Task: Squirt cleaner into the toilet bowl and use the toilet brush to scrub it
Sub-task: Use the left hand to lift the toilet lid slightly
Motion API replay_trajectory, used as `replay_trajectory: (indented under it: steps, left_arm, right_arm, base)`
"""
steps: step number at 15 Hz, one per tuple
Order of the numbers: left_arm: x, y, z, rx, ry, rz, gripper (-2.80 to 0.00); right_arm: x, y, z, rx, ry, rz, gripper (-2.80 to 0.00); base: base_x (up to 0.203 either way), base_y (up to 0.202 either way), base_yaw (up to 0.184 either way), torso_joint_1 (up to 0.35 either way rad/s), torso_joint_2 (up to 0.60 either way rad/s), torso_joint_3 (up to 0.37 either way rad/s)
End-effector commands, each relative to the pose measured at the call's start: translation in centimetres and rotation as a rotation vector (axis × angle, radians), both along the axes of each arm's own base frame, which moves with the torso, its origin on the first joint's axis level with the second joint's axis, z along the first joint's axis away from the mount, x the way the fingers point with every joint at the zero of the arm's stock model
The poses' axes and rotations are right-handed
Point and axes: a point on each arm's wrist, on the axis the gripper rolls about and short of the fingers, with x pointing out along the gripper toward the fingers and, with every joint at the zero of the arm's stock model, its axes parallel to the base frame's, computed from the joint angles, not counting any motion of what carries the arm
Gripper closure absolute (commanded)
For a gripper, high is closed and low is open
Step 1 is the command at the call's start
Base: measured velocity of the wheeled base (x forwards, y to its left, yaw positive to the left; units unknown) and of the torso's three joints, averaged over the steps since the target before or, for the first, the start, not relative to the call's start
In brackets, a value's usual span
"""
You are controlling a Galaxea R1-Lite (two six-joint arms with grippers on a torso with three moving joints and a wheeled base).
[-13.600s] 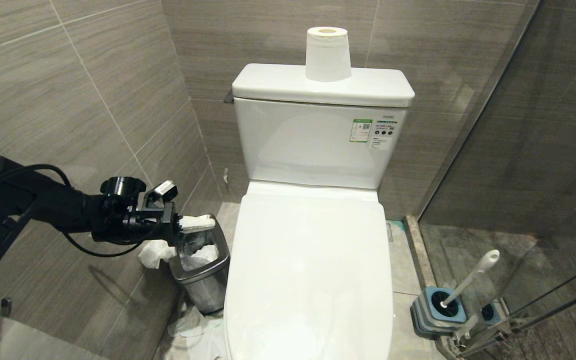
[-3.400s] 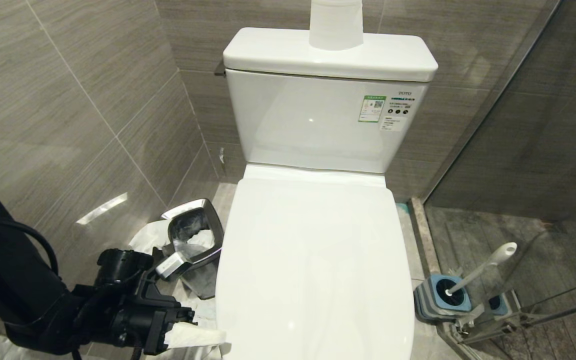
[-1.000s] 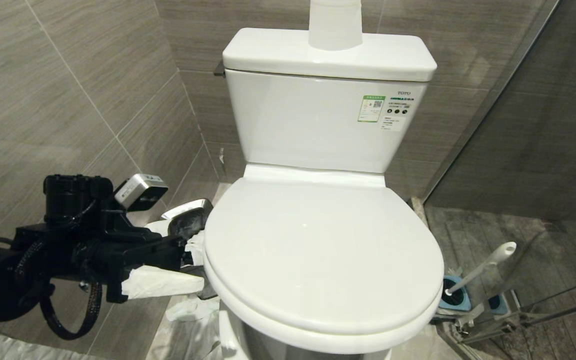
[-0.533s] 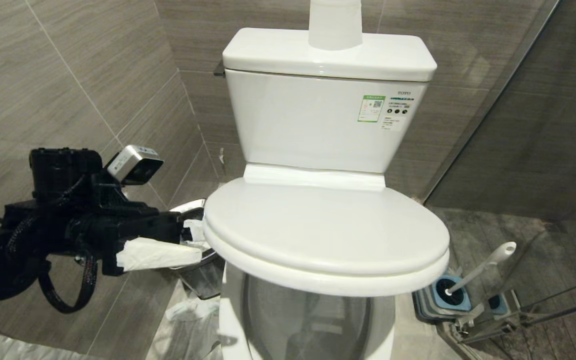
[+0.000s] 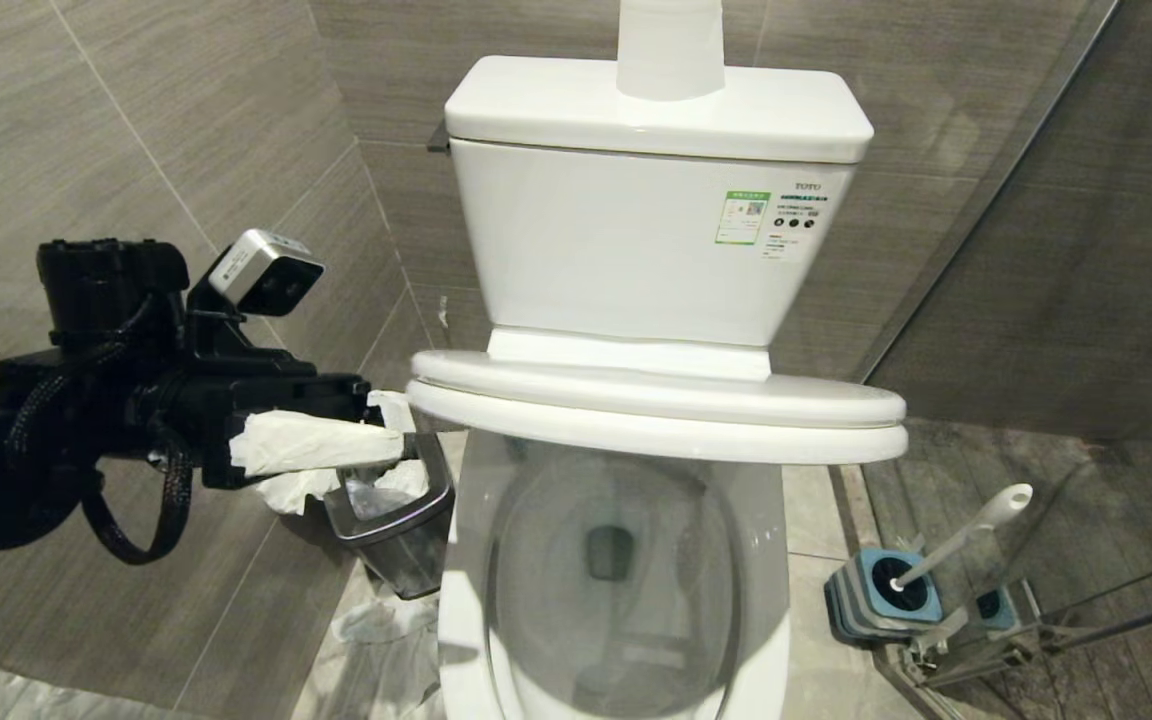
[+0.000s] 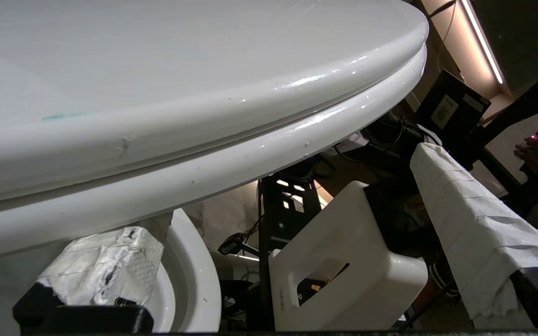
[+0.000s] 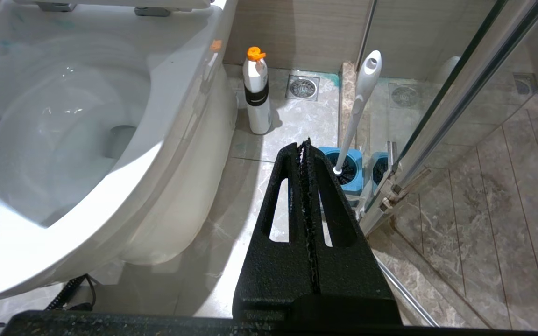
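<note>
Left gripper (image 5: 391,430), fingers paper-wrapped and spread wide, sits mid-left of the head view under the edge of the white seat and lid (image 5: 656,410), propping both half-raised, likely to expose the large glossy white porcelain toilet bowl (image 5: 616,590) at lower centre. Small steel bin (image 5: 391,525) just beside it. Long white-handled toilet brush (image 5: 951,540) stands in its blue-grey holder, lower right. Right gripper (image 7: 305,154) closed, empty, parked nearby.

Floor (image 7: 292,116): pale marbled tile. Standing on it: toilet bowl (image 5: 626,600), steel bin (image 5: 396,530) just beside my left of the bowl, crumpled tissue (image 5: 376,625) at the bin's foot, white bottle with orange cap (image 7: 256,95), square blue holder (image 5: 876,600) with toilet brush (image 5: 956,545) leaning in it. Square drain (image 7: 302,87) near the bottle.
</note>
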Motion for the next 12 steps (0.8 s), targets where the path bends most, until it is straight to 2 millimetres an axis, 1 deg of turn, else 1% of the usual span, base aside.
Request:
replay_trajectory:
  steps: [1,4,7,12]
  left_arm:
    - [0.4,-0.1,0.9,-0.006,-0.023,-0.007,-2.80]
    - [1.0,-0.2,1.8,-0.011,-0.046,-0.007,-2.80]
    - [1.4,-0.2,3.0,-0.014,-0.060,-0.002,-2.80]
    - [2.7,-0.7,5.5,-0.017,-0.021,0.103,-2.80]
  right_arm:
    - [0.0,0.0,0.0,0.000,0.001,0.000,0.00]
    - [0.0,0.0,0.0,0.000,0.001,0.000,0.00]
    - [0.0,0.0,0.0,0.000,0.001,0.000,0.00]
    - [0.0,0.0,0.0,0.000,0.001,0.000,0.00]
  base:
    - [0.000,0.000,0.000,0.000,0.00,0.000]
    - [0.000,0.000,0.000,0.000,0.00,0.000]
    - [0.000,0.000,0.000,0.000,0.00,0.000]
    - [0.000,0.000,0.000,0.000,0.00,0.000]
